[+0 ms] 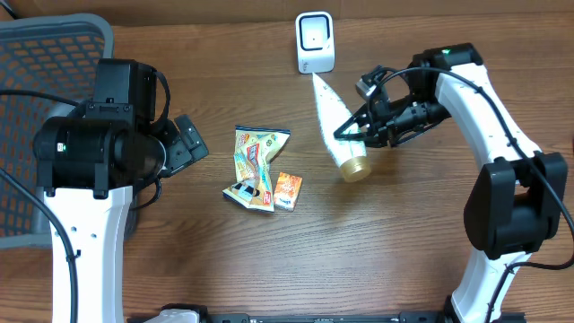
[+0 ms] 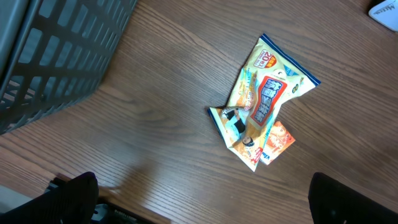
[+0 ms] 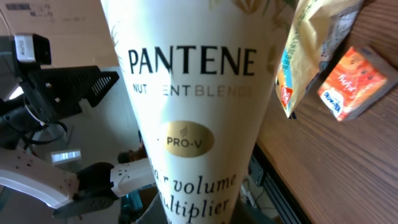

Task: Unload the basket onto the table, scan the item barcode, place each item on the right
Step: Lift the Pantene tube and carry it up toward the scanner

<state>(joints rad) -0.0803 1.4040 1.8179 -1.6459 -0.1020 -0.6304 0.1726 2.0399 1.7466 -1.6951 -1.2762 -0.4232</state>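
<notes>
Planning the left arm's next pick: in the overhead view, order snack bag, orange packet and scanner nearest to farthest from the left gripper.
From the left gripper:
1. snack bag, table centre.
2. orange packet, against the bag's far side.
3. scanner, at the back edge.

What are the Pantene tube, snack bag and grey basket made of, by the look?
Pantene tube: likely glossy white plastic; smooth printed skin, gold cap perhaps metallised.
Snack bag: thin printed film, judging by its creases and glare.
Basket: matte grey lattice, probably moulded plastic, possibly coated wire.
</notes>
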